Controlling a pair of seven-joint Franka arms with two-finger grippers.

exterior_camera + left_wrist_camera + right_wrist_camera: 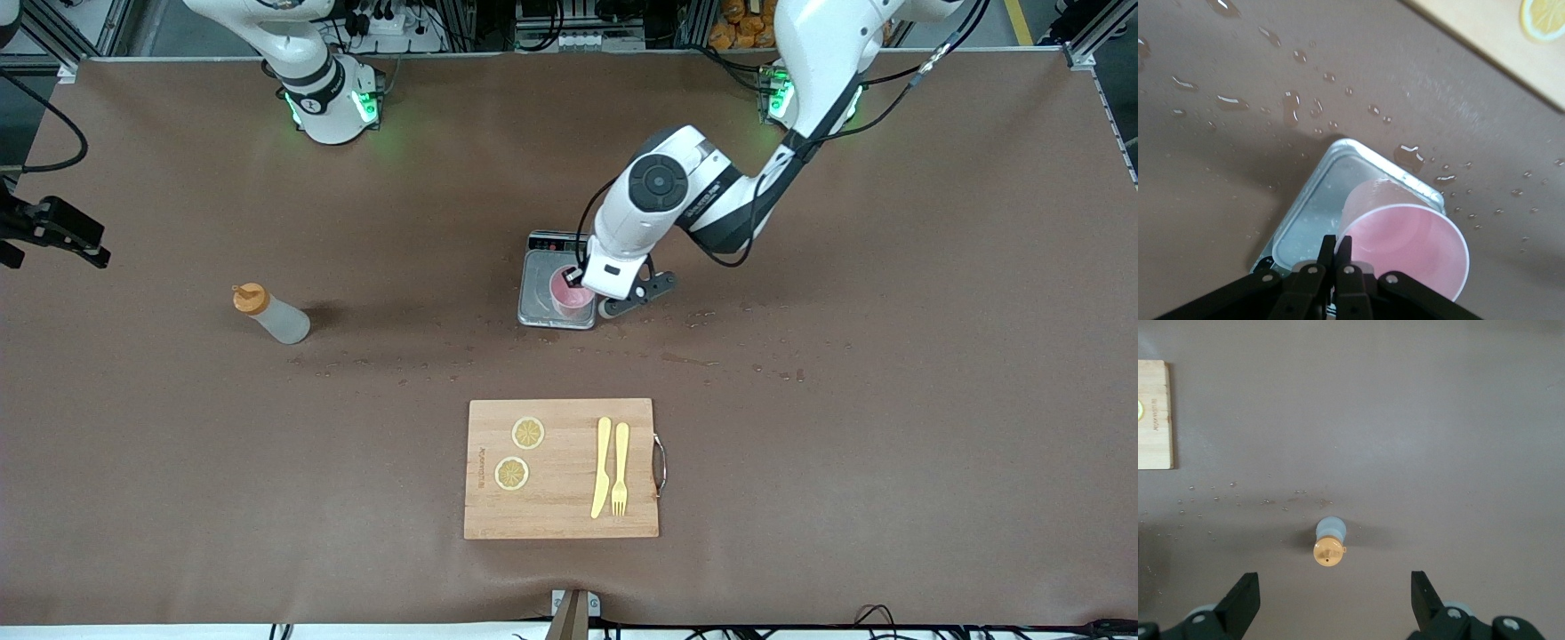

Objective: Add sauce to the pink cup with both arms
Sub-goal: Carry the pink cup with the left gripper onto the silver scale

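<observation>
Even, fairly bright overhead light falls across the brown desk (889, 427). Shadows are soft and short: a faint one lies beside the sauce bottle (271, 316) toward the left arm's end. Water droplets (1231, 102) on the desk catch small white glints. In the left wrist view the pink cup (1405, 243) looks slightly soft; the front view stays sharp.

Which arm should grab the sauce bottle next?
Right. The right gripper hangs open over the sauce bottle, while the left gripper is shut on the pink cup on the scale.
</observation>
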